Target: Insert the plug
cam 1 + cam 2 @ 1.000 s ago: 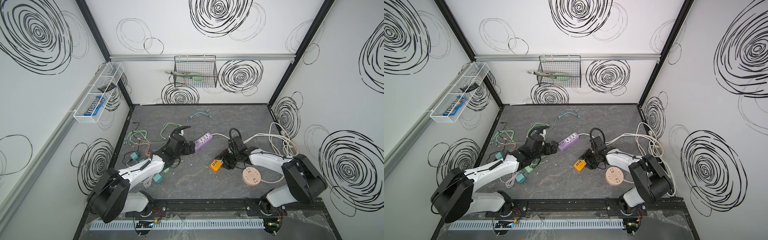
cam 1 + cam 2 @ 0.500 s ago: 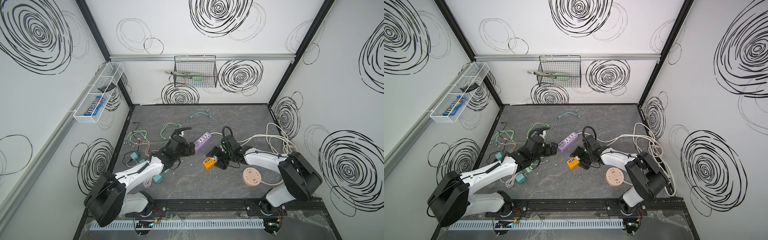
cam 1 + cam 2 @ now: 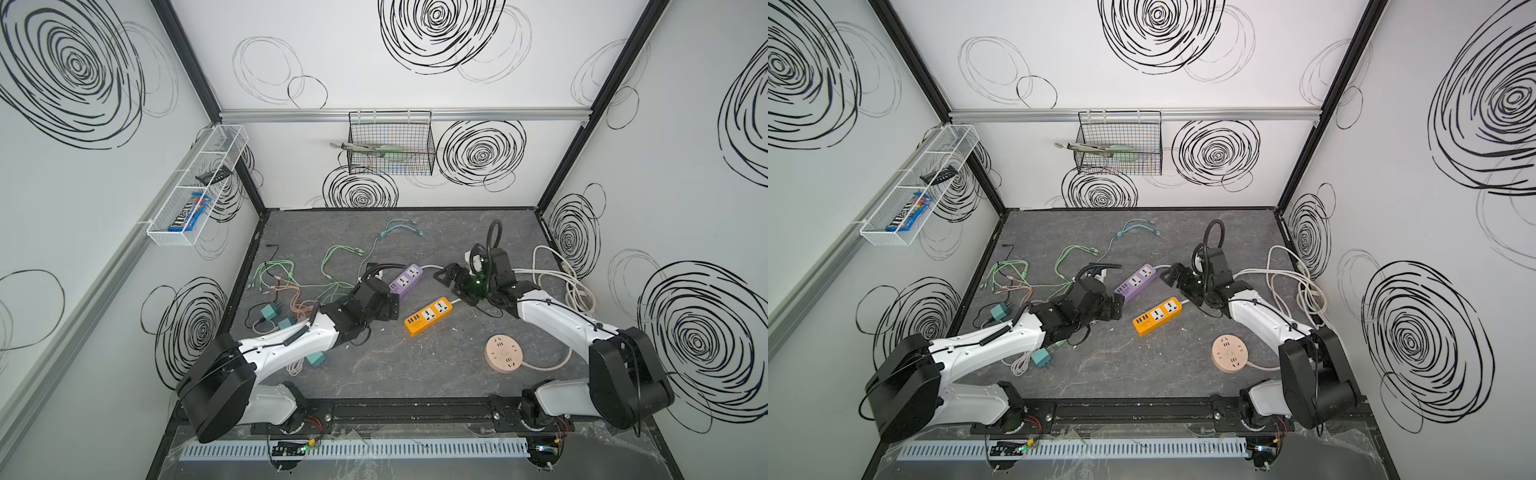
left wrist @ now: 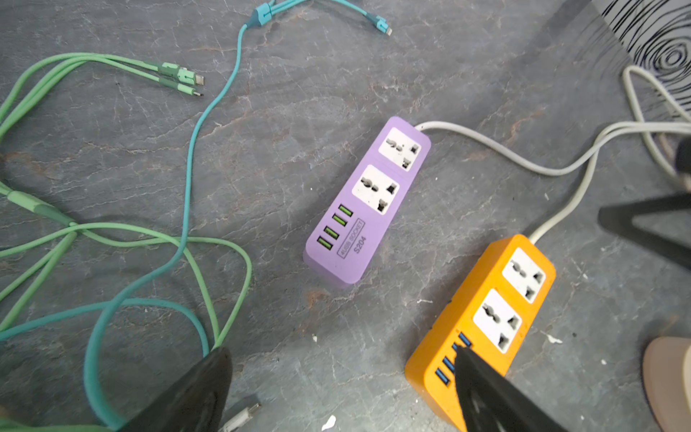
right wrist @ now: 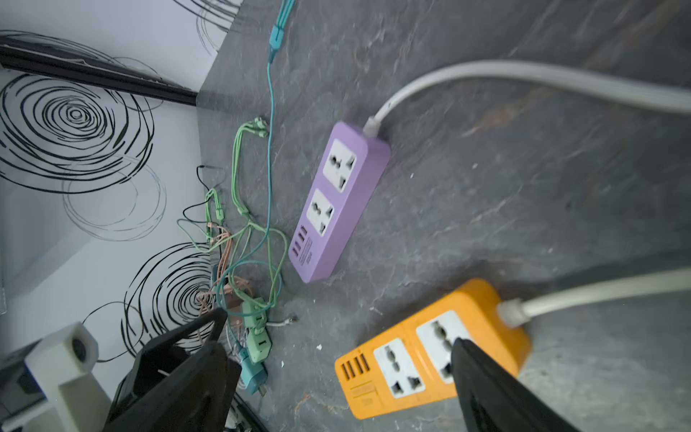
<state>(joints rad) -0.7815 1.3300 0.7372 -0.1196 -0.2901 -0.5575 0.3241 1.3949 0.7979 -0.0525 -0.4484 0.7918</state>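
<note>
My left pincer (image 4: 342, 351) and right pincer (image 5: 338, 329) both gape wide and empty beside the orange power strip (image 3: 428, 316). The teal plug (image 3: 271, 311) lies well left of it. It is probably light and rigid, so I'd grip its flat sides, not the cord.

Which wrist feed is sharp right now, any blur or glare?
Left wrist view: sharp, print on the purple plastic power strip legible. Right wrist view: blurred, orange plastic power strip and white cable soft. Both top views: even light, no glare.
</note>
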